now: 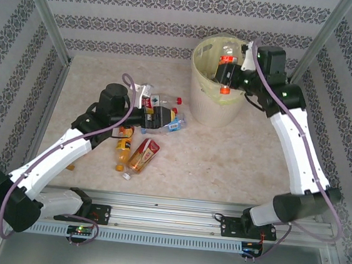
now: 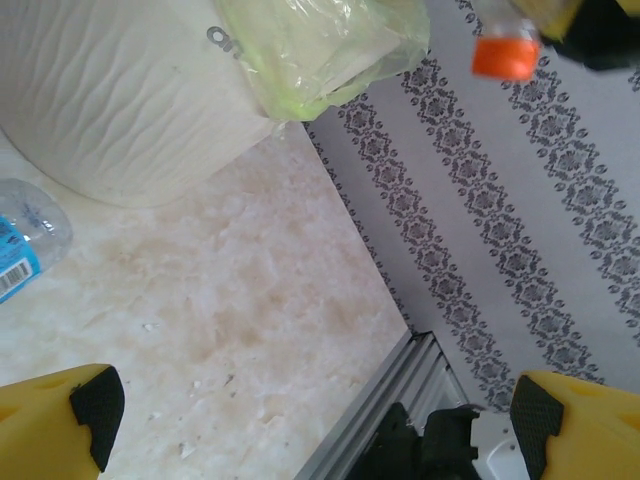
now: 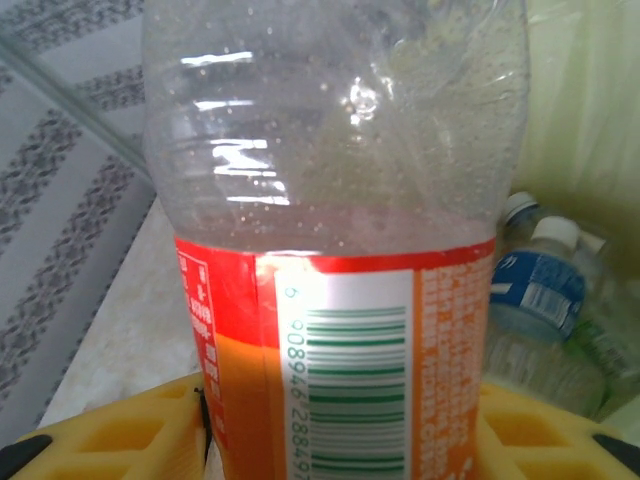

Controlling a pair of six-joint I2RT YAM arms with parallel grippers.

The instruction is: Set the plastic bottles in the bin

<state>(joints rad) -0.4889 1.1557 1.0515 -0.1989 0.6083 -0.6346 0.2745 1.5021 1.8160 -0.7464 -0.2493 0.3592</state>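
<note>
Clamped between the yellow fingers [image 3: 120, 430] of the right tool [image 3: 340, 440] is a clear plastic bottle [image 3: 340, 330] with an orange-and-red label and a barcode. The jaws press on its labelled part from both sides. From above, this bottle hangs cap down over the mouth of the bin [image 1: 210, 107], close to the near rim. Inside the bin lies a blue-labelled bottle [image 3: 535, 290] with a white cap, among other clear ones.

Over the tabletop [image 1: 236, 157] the left tool [image 2: 310, 410] has its jaws wide apart, with nothing between them. A clear bottle with a blue label [image 2: 20, 245] lies just beside it. Near the left arm lie four more: two red-capped clear bottles [image 1: 167, 99], an orange bottle [image 1: 122, 148] and a red-labelled bottle [image 1: 143, 157].
</note>
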